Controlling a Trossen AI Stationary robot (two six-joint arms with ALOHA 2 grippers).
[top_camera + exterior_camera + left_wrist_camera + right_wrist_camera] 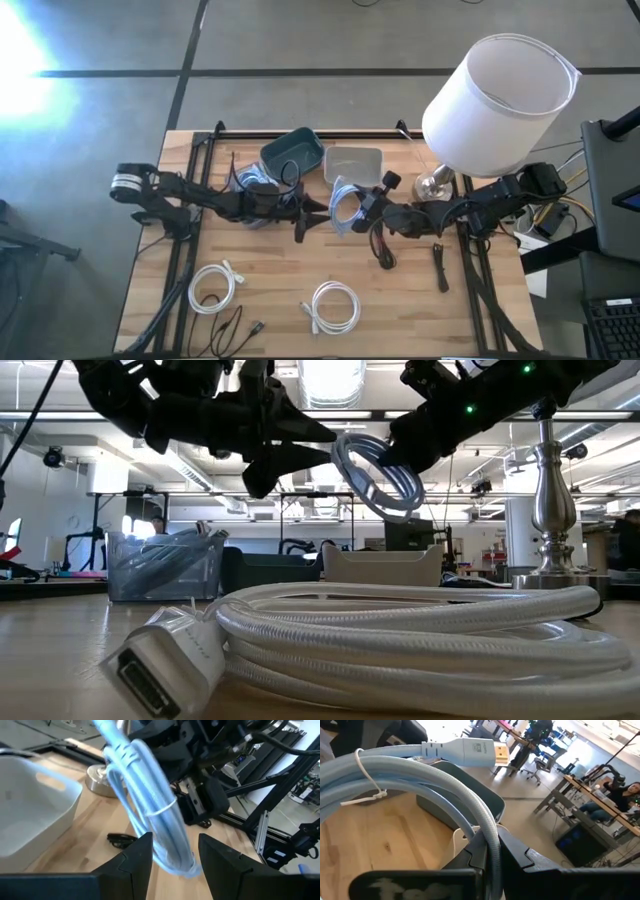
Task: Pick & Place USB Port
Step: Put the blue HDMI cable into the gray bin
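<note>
A light-blue cable coil (345, 205), bound by a white tie, hangs in the air above the table's middle. My right gripper (368, 205) is shut on it, coming from the table's right. The coil's white plug (470, 751) sticks out at its top. My left gripper (303, 215) comes from the left and is open. Its fingers (135, 857) stand on either side of the coil's near loop (172, 857), and I see no touch. In the low view the coil (380, 475) hangs between the two grippers. My right gripper pinches the coil's bundled strands (489, 837) between its two fingers, at the rim of the loop on the table's right side. The fingers come level from the right and lie across the strands. The coil is lifted clear and stands on edge, tilted.
A teal bin (292, 152) and a pale bin (352, 163) sit at the far side. A lamp (495, 95) stands far right. Two white cable coils (215, 285) (335, 305) and black cables (385, 250) (440, 268) (235, 325) lie on the near table. Another blue cable (250, 180) lies under my left arm.
</note>
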